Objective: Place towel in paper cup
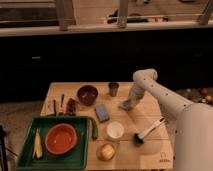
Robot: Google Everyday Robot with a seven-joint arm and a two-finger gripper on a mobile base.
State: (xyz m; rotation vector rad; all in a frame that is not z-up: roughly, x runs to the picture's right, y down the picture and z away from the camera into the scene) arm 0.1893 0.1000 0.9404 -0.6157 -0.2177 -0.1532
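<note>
We've got a smooth white robot arm (162,96) built from chunky rounded tubes, with a bulbous elbow joint (145,77) and a big pale body shell (196,137). Its greyish gripper (128,103) sits low over the light wooden desk (60,91), near the middle.
</note>
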